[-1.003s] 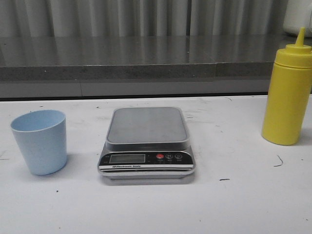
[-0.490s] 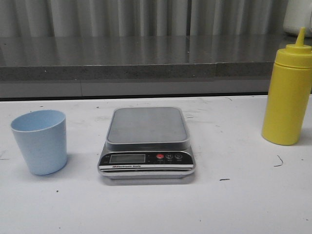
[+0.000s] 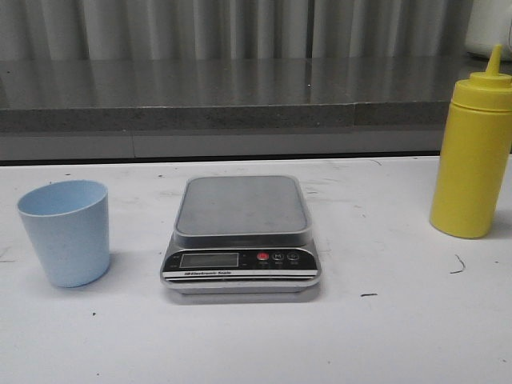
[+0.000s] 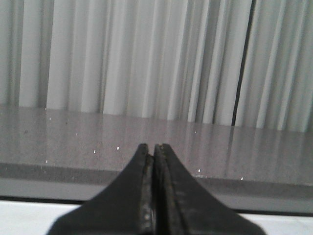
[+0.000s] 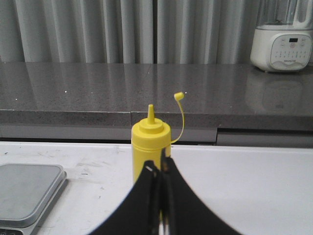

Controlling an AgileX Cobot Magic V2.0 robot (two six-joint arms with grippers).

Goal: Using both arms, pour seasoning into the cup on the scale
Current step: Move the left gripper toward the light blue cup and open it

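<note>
Nothing had been picked up at that moment: I judged the job to be at its very start. My left gripper [image 4: 154, 152] was pressed closed on nothing, facing only the grey counter ledge and the pleated curtain. My right gripper [image 5: 160, 171] was likewise closed and empty, aimed at the yellow squeeze bottle [image 5: 150, 152], whose tip cover dangled free on its tether, the nozzle bare.

The pale-blue cup [image 3: 66, 232] stood upright on the white table [image 3: 384, 336], well left of the digital kitchen scale [image 3: 241, 232], whose steel platform carried nothing. The bottle [image 3: 474, 160] stood upright far to the right.

As I read it, my left fingers needed to part, close round the cup and set it on the platform; my right had to open for the bottle's body.

The strip under the display read something like "Electronic Scale"; the LCD looked blank. A white appliance [image 5: 282, 41] on the counter had buttons too small to read.
</note>
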